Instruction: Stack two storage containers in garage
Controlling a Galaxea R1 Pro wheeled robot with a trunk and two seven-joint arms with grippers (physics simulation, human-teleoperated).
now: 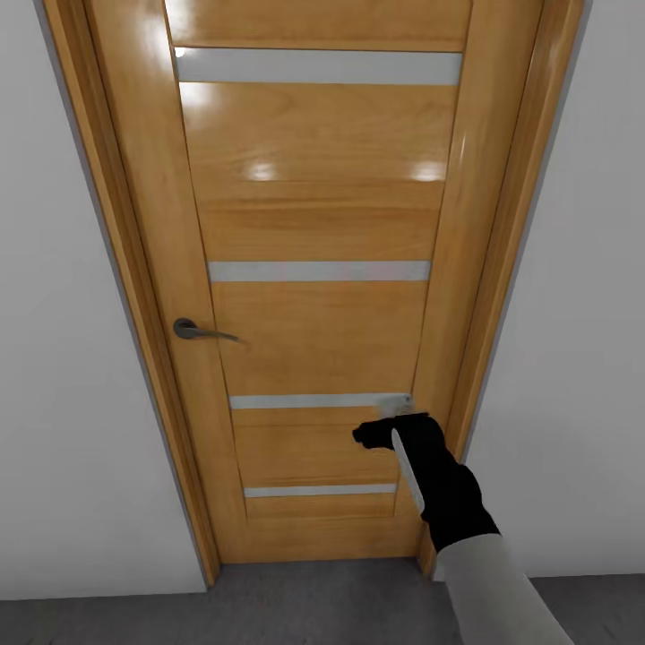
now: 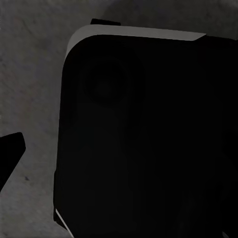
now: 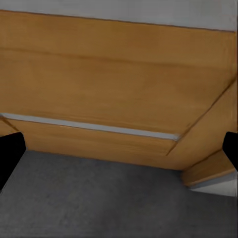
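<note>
The two storage containers are out of view. I face a shut slatted wooden door (image 1: 313, 331) with pale horizontal strips and a metal lever handle (image 1: 193, 331) on its left side. My right gripper (image 1: 385, 423) reaches low toward the door's right side, close to its face, open and empty. In the right wrist view the right gripper (image 3: 119, 158) has its dark fingers (image 3: 10, 158) wide apart, over the door's bottom rail (image 3: 99, 144) and the floor (image 3: 99, 203). One finger (image 2: 11, 156) of my left gripper (image 2: 119, 163) shows over speckled concrete floor (image 2: 29, 74), holding nothing.
Plain white walls (image 1: 54, 358) flank the wooden door frame (image 1: 134, 296) on both sides. Dark grey floor (image 1: 313, 600) runs along the threshold. A large black rounded part of the robot (image 2: 148, 139) sits close in front of the left wrist camera.
</note>
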